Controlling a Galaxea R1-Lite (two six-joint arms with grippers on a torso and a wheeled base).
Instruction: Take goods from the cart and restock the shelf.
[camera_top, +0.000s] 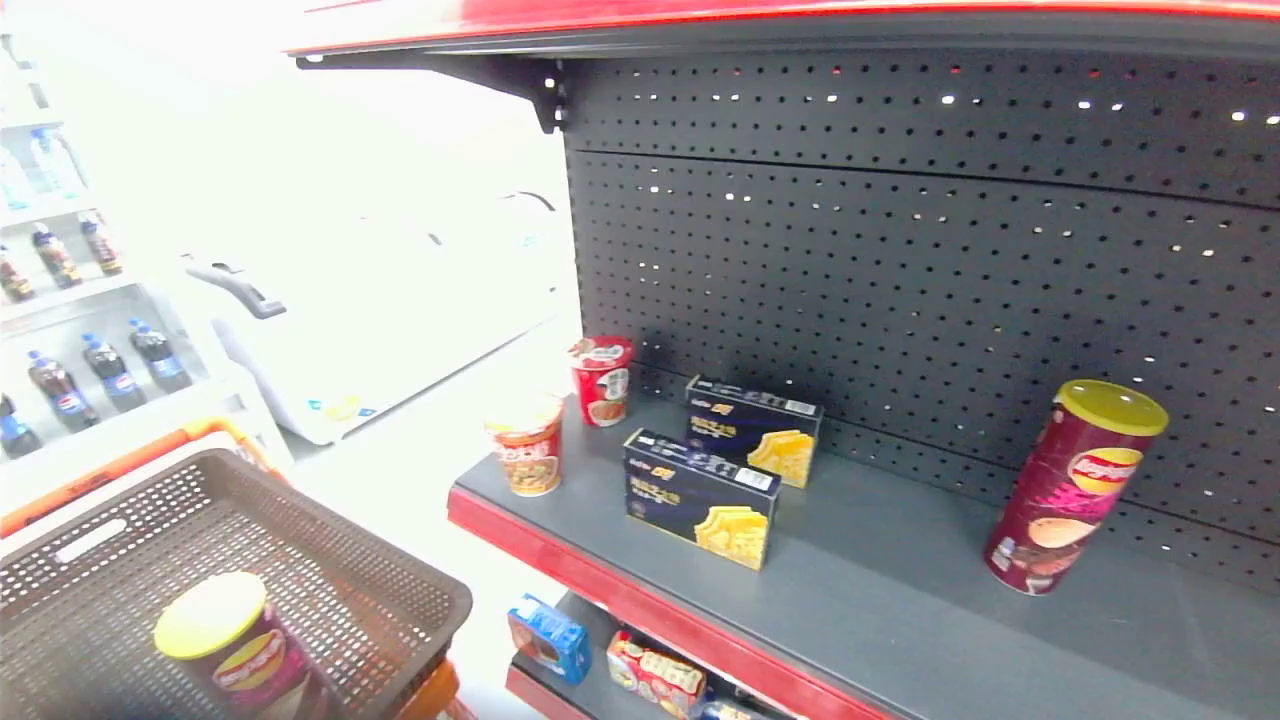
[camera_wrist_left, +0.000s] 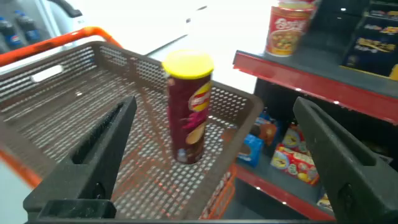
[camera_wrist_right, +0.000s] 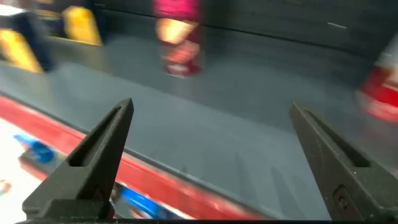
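— Head view first: takes in part of the shelf, grey board with a red front edge, and finds the can on the shelf standing near the pegboard back. Anything from the left wrist view?

— Looks down past the left tool, fingers spread wide and clamped on nothing, into the brown basket. Finds the can in the basket upright on the mesh floor, yellow lid up, touched by neither finger.

— And from the right wrist view?

— Places the right tool above the shelf board, fingers wide apart, holding nothing. Blurs everything beyond; something red at one edge, impossible to tell what.

— Rest of the board?

— Carries a front box and a back box, both dark, plus a near cup and a far cup toward the left end, all well apart from the shelved can. Holds a blue packet one level down.

— Room?

— Bright white floor past the shelf end, a white chest, racks of bottles at far left.
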